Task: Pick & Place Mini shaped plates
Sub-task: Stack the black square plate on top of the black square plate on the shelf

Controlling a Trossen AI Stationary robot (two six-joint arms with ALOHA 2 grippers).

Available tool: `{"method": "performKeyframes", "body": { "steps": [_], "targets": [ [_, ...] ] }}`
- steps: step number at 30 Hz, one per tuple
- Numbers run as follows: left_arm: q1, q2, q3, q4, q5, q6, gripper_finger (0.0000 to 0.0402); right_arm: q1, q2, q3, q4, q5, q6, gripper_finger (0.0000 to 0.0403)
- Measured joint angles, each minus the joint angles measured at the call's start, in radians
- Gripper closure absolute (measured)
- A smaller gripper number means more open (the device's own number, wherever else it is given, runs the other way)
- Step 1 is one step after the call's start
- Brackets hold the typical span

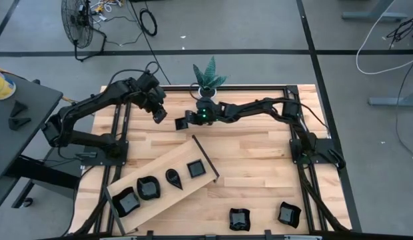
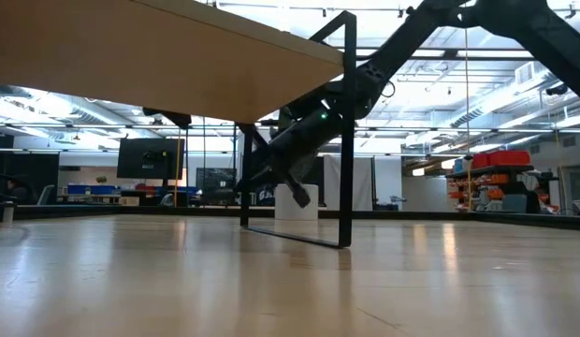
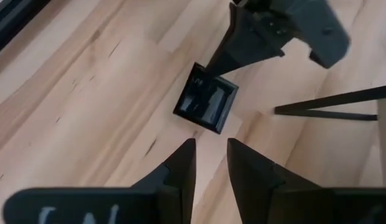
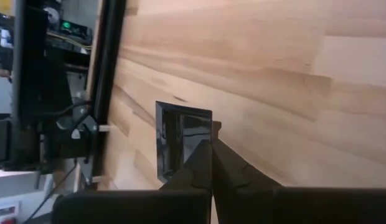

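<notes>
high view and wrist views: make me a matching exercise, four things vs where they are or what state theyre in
Things:
1. left gripper
2. teardrop plate
3. right gripper
4. plant

States or places:
a. shut on the square plate at its rim
b. at the table's edge, off the board
c. open, holding nothing
d. lying on the wooden board

Pairs: 1-c, 2-d, 3-a, 4-b

- Bright, even light from ceiling strips overhead falls on my table [image 1: 260, 160].
- Soft glare streaks its wood at table height.
- My near fingers [image 3: 180, 171] blur.
</notes>
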Motion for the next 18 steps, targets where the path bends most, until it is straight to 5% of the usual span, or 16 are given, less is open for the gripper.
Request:
{"method": "performKeyframes", "body": {
  "steps": [18],
  "targets": [
    [0.005,0.0,0.0,-0.024,-0.084,-0.116,0.0289,0.003,0.005,0.007,-0.092,0.034,-0.008,0.039]
  ]
}}
